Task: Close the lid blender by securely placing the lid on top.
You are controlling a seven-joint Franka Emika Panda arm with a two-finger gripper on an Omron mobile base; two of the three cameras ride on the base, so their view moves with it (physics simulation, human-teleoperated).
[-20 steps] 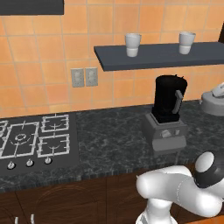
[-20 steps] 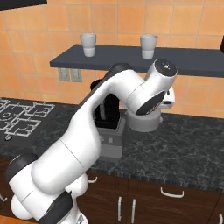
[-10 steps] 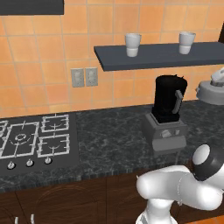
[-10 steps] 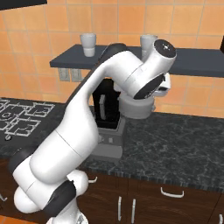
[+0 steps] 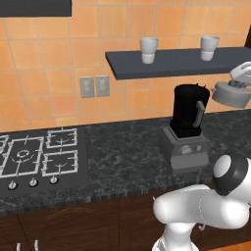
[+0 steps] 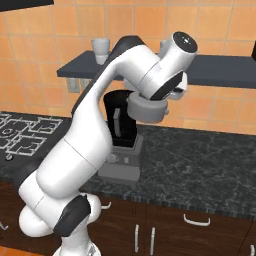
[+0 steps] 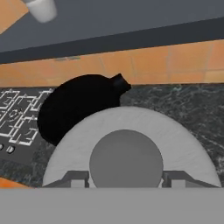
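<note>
The blender [image 5: 188,112] is a tall black jar on a boxy grey base, standing on the dark counter; its jar [image 6: 120,120] is partly behind my arm. My gripper [image 5: 238,84] is shut on the grey lid [image 5: 230,95], which hangs to the right of the jar at about the height of its top, apart from it. From the other side the lid [image 6: 146,108] hangs under the gripper [image 6: 157,98], just right of the jar. In the hand view the lid [image 7: 127,131] lies between my fingertips [image 7: 77,177], with the jar's open mouth [image 7: 76,109] beyond it to the left.
A dark shelf [image 5: 181,62] runs above the blender with two white cups [image 5: 149,50] [image 5: 209,47] on it. A gas hob [image 5: 34,157] lies at the counter's left. Wall sockets [image 5: 94,86] sit on the orange tiles.
My gripper has lifted the lid and carried it a little left, toward the blender's top. The blender has not moved.
</note>
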